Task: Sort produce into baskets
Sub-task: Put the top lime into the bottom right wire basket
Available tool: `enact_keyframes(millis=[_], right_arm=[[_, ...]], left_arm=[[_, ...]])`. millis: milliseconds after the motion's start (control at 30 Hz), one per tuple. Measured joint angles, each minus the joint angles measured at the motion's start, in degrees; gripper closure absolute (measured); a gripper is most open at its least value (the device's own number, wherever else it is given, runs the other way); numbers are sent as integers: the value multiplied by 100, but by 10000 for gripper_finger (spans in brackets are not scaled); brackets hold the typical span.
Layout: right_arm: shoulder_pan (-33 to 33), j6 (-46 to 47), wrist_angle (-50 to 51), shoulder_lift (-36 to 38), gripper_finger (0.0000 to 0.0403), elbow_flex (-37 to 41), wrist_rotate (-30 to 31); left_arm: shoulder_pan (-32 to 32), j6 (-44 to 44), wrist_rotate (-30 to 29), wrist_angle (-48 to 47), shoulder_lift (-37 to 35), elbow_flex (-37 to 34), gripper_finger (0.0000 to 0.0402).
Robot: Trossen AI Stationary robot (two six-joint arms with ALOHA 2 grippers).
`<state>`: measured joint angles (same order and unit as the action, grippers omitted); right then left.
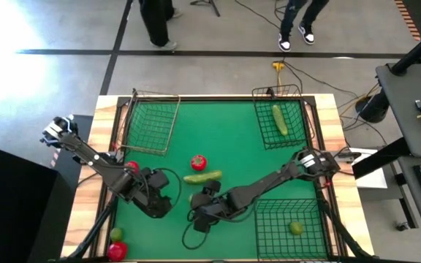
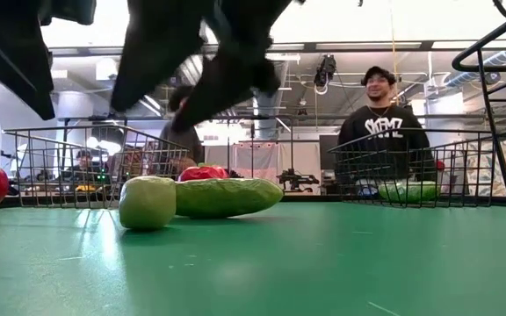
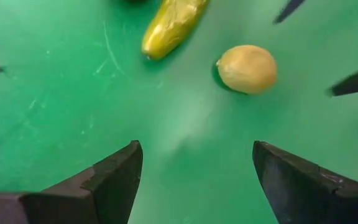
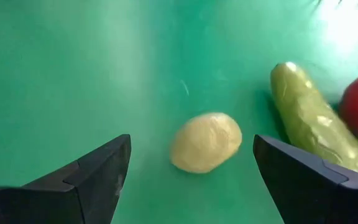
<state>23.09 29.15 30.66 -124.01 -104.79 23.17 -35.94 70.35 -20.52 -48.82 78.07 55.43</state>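
Observation:
A yellow-green lime (image 4: 206, 142) lies on the green mat (image 1: 218, 131) near its middle, next to a green cucumber (image 1: 203, 176) and a red tomato (image 1: 198, 162). My right gripper (image 1: 197, 206) is open and hovers just on the lime's near side, with the lime ahead between its fingers (image 4: 98, 174). My left gripper (image 1: 171, 196) is open to the left of the lime, which also shows in the left wrist view (image 3: 247, 68). Neither gripper touches anything. The far-right basket (image 1: 298, 120) holds a cucumber (image 1: 279, 119), and the near-right basket (image 1: 269, 226) holds a lime (image 1: 296, 228).
An empty wire basket (image 1: 152, 120) stands at the far left. A tomato (image 1: 131, 166) lies by my left arm. A lime (image 1: 115, 234) and a tomato (image 1: 117, 250) lie at the near left corner. People stand beyond the table's far edge (image 2: 385, 123).

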Motion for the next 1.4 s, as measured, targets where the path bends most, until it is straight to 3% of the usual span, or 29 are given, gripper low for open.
enact_keyframes(millis=[500,633,867,1167,1400], right_arm=[[-543,-829,-392,-443,75,0,-972],[-551,-822,-353,-629,83,4,-1072],[-544,-815,-405,-645,111,4,-1162],[-551,-764,-389,-623,152,2,-1164],[-511,-160,655,-441,155,-953,-1280]], left_arm=[[-32,76,149,45,215,-10,116],[-365,298,220,-377,-56,-8,116],[-1203,925,-164,-1371,-551,-8,116],[-1405,838,-451,-1543,-843,-8,116],[-1405,520,-465,-1545,-875,-8,116]])
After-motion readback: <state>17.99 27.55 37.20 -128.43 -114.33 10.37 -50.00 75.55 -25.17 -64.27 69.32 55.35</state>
